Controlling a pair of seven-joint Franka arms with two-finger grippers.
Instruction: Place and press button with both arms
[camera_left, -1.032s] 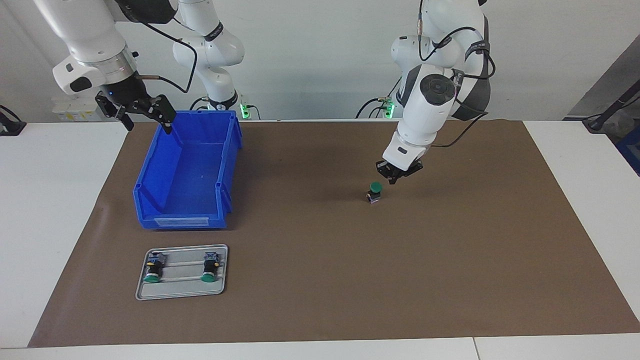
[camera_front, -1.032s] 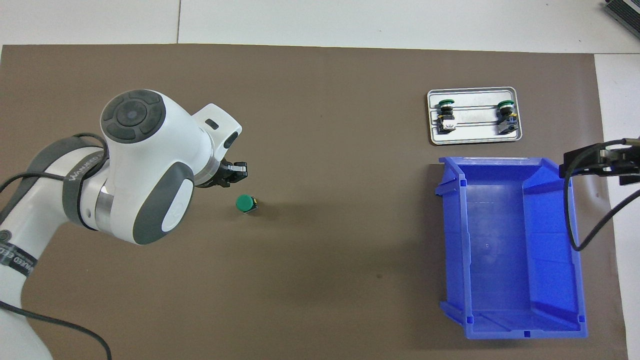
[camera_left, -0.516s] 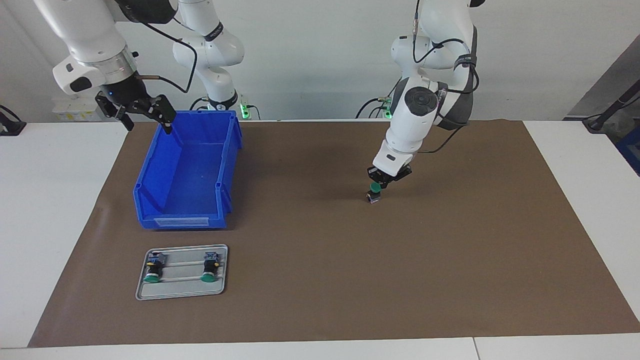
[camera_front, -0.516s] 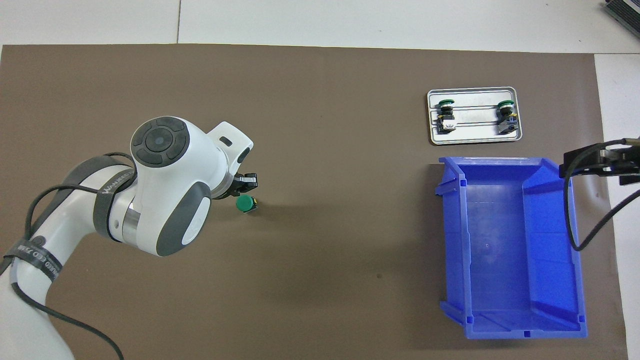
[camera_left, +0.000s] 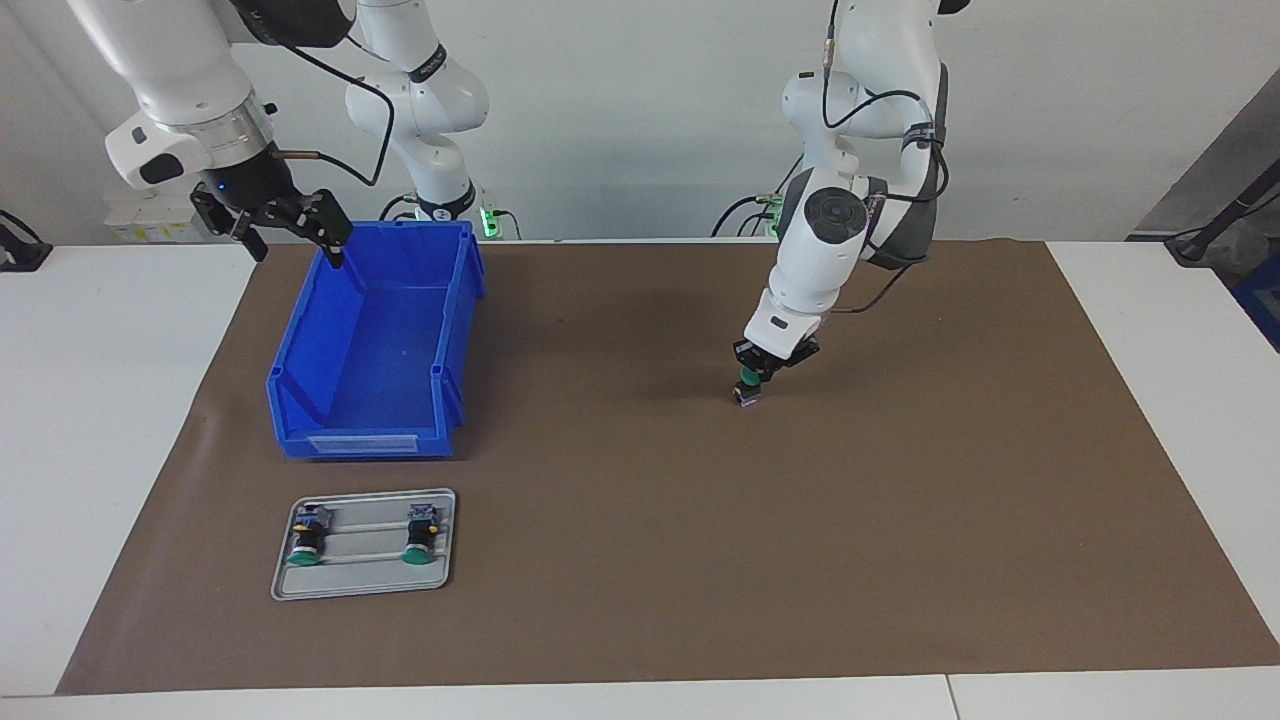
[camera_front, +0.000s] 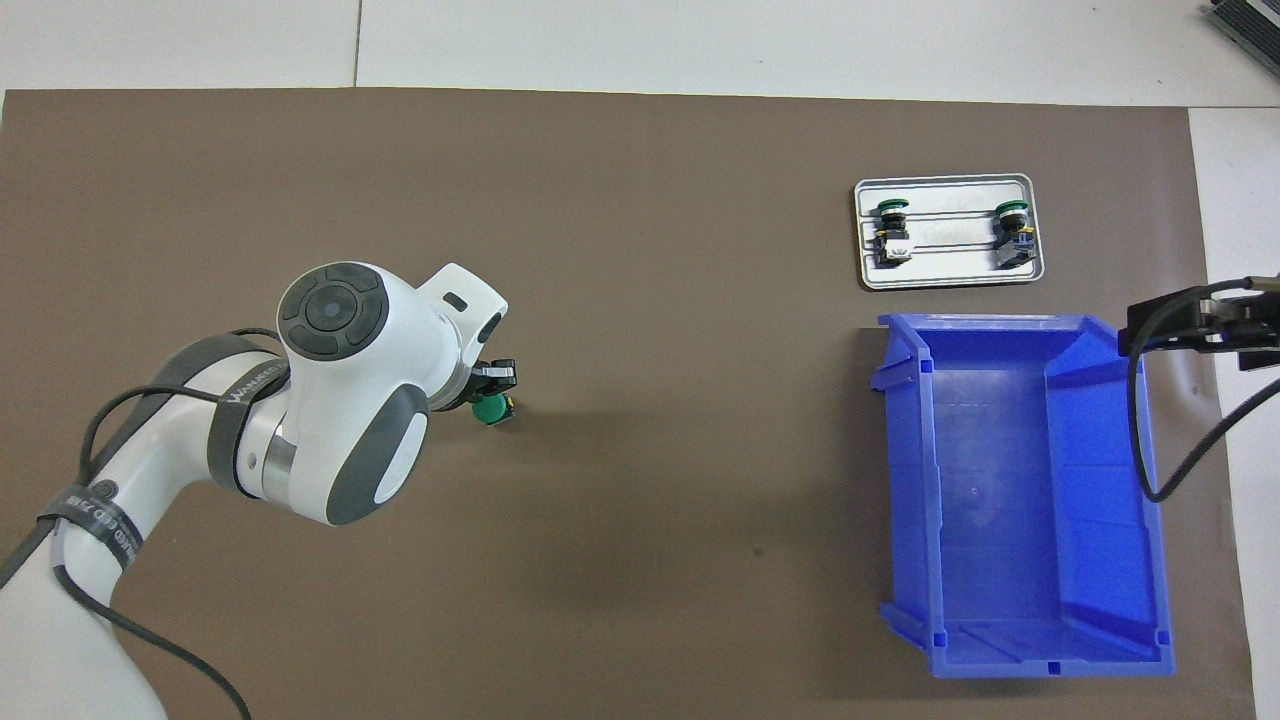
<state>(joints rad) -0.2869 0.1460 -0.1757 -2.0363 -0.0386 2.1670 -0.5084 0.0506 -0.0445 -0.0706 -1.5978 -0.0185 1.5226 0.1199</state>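
On the brown mat (camera_left: 640, 560), toward the left arm's end of the worktop, the button (camera_left: 746, 389) stands upright with its green cap up. Directly over it hangs the left gripper (camera_left: 757, 372), jaws together, their tips at or just touching the cap; contact cannot be read for certain. The step looks like the press itself. To do it well, the push should go straight down through the cap's centre, since the small blocky body has nothing bracing it and a slanted push could tip or skid it. Gentle force should be enough.

Near the right arm's end, the right gripper (camera_left: 275, 222) waits with jaws apart over the rim of the blue bin (camera_left: 372, 400), holding nothing. Farther from the robots than the bin lies a grey tray (camera_left: 362, 584) with two more buttons (camera_left: 304, 541) lying on their sides. All of that sits well apart from the press, and nothing stands in the way around the button.
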